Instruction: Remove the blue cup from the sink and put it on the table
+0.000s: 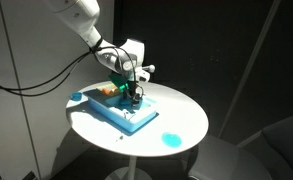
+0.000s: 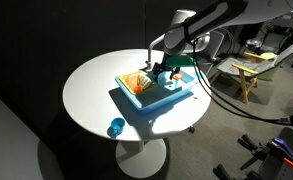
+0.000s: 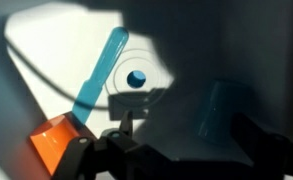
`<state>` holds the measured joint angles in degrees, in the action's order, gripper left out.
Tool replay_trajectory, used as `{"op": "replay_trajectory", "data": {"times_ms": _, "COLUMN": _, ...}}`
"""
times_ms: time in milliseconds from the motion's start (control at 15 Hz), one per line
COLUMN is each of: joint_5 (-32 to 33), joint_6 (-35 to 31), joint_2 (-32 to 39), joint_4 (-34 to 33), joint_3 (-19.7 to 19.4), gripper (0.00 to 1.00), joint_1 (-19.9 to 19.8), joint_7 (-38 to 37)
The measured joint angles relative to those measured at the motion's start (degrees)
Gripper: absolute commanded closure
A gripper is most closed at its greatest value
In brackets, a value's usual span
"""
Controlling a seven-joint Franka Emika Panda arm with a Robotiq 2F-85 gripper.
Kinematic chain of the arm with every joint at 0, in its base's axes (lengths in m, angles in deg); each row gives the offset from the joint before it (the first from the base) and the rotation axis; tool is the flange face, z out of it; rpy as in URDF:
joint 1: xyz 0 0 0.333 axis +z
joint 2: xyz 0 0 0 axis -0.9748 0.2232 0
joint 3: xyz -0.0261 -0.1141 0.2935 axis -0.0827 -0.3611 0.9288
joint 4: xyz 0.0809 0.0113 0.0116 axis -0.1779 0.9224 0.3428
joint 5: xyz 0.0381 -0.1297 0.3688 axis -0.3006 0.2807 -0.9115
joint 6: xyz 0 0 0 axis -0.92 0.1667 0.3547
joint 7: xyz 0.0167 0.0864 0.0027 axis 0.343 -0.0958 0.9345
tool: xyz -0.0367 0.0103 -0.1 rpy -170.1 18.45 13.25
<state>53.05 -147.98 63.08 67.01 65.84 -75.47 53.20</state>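
Observation:
A blue toy sink (image 1: 136, 120) (image 2: 156, 106) stands in the middle of a round white table (image 1: 186, 110) (image 2: 91, 85). My gripper (image 1: 133, 93) (image 2: 164, 76) hangs just over the sink basin. In the wrist view its fingers (image 3: 186, 135) are spread apart, so it is open. A dim bluish cup-shaped thing (image 3: 214, 110) lies in shadow between them, near the drain (image 3: 136, 78). A small blue cup (image 1: 169, 139) (image 2: 116, 127) sits on the table away from the sink, near the table's edge.
An orange object (image 3: 56, 140) (image 2: 136, 85) sits at one end of the sink. A long blue utensil lies in the basin. A wooden-framed chair (image 2: 248, 75) is beyond the table. Cables (image 1: 36, 80) trail from the arm.

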Motion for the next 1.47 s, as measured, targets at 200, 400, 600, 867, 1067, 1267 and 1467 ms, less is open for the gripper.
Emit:
{"op": "replay_trajectory", "data": {"times_ms": 200, "joint_5": 0.00, "joint_6": 0.00, "joint_2": 0.14, "joint_4": 0.00, "joint_3": 0.05, "gripper": 0.00, "joint_1": 0.62, "joint_7": 0.00}}
{"op": "replay_trajectory", "data": {"times_ms": 400, "joint_5": 0.00, "joint_6": 0.00, "joint_2": 0.39, "joint_4": 0.00, "joint_3": 0.08, "gripper": 0.00, "joint_1": 0.97, "joint_7": 0.00}}
{"op": "replay_trajectory", "data": {"times_ms": 600, "joint_5": 0.00, "joint_6": 0.01, "joint_2": 0.82, "joint_4": 0.00, "joint_3": 0.08, "gripper": 0.00, "joint_1": 1.02, "joint_7": 0.00}}
{"op": "replay_trajectory", "data": {"times_ms": 867, "joint_5": 0.05, "joint_6": 0.12, "joint_2": 0.99, "joint_4": -0.01, "joint_3": 0.03, "gripper": 0.27, "joint_1": 1.02, "joint_7": 0.00}}
{"op": "replay_trajectory", "data": {"times_ms": 1067, "joint_5": 0.10, "joint_6": 0.23, "joint_2": 0.99, "joint_4": -0.03, "joint_3": 0.03, "gripper": 0.53, "joint_1": 1.02, "joint_7": 0.00}}
{"op": "replay_trajectory", "data": {"times_ms": 1267, "joint_5": 0.14, "joint_6": 0.29, "joint_2": 0.99, "joint_4": -0.03, "joint_3": 0.02, "gripper": 0.77, "joint_1": 1.02, "joint_7": 0.00}}
{"op": "replay_trajectory", "data": {"times_ms": 1467, "joint_5": 0.15, "joint_6": 0.29, "joint_2": 0.99, "joint_4": -0.10, "joint_3": 0.00, "gripper": 0.84, "joint_1": 1.02, "joint_7": 0.00}}
